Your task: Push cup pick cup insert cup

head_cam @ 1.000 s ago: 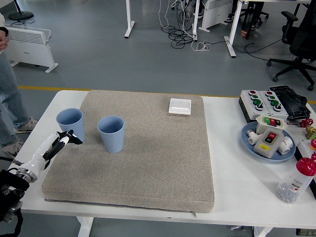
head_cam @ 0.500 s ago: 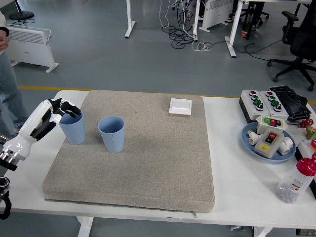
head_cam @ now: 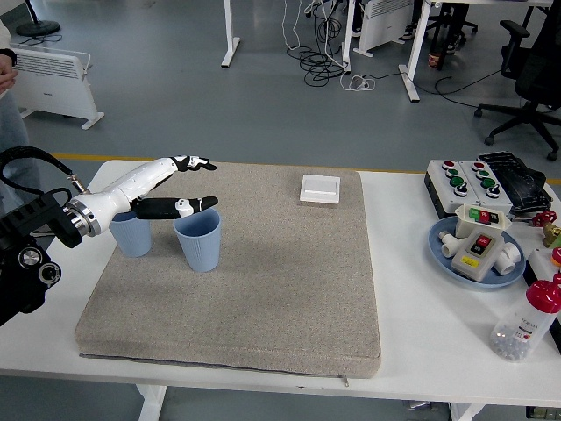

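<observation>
A: How far along does the task look?

B: Early, by the look of it. Both blue cups stand upright and apart on the grey mat [head_cam: 263,289], so nothing is picked up or inserted. The left cup [head_cam: 131,235] sits near the mat's left edge, partly hidden behind the robot's forearm; the right cup [head_cam: 198,239] stands just beside it with a small gap between them.

A: And the left hand?

B: The left hand [head_cam: 180,186] is spread open and holds nothing. The thumb reaches over the right cup's rim, while the other fingers [head_cam: 196,162] point away over the mat behind it. Whether the thumb touches the rim cannot be told from this view.

A: So what is left?

B: Probably everything but the push: lifting one cup and nesting it into the other. The right arm is out of sight.

A: What are the cups like?

B: Plain pale-blue tumblers, tapering toward the base, both empty as far as the openings show. They look like the same size, so one should slide into the other.
</observation>
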Controlling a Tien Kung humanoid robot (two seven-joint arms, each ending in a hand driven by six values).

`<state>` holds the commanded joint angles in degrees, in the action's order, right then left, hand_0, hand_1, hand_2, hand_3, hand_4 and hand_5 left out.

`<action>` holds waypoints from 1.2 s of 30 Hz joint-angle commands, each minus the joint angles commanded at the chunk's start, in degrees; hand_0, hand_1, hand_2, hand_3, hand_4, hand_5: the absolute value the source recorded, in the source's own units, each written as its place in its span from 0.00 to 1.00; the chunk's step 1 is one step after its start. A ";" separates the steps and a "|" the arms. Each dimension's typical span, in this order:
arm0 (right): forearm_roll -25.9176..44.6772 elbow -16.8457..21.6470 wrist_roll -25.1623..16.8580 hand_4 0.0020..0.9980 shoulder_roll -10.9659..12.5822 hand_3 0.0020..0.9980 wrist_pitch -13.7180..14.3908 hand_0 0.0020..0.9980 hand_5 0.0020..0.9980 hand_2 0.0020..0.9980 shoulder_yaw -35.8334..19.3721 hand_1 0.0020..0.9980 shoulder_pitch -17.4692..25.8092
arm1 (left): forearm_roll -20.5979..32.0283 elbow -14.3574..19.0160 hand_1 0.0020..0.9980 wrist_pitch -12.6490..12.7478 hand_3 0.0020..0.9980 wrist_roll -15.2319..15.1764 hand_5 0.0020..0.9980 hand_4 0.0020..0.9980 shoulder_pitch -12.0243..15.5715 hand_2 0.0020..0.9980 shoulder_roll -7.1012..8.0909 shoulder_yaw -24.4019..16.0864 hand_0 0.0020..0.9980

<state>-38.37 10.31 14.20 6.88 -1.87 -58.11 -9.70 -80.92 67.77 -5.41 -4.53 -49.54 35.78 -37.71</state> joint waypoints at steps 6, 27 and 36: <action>0.66 0.00 -0.18 0.31 0.10 0.63 0.07 0.78 0.59 0.73 0.32 0.73 -0.03 | -0.29 -5.35 0.94 -2.51 1.00 3.47 0.64 1.00 -5.03 1.00 -2.89 6.32 0.94; 0.73 0.00 -0.09 0.31 0.30 0.63 0.05 0.78 0.58 0.73 0.81 0.73 -0.23 | -3.10 -19.24 0.93 -7.94 0.98 7.13 0.31 0.92 -11.79 1.00 -10.64 13.90 0.93; 0.81 0.00 -0.14 0.31 0.35 0.63 0.06 0.78 0.58 0.73 0.81 0.72 -0.22 | -4.96 -20.50 0.79 -8.51 0.80 7.42 0.01 0.70 -11.98 0.95 -11.26 14.06 0.71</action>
<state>-37.56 10.31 14.05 7.23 -1.81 -57.30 -9.92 -85.89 47.27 -13.92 2.88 -61.52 24.51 -23.66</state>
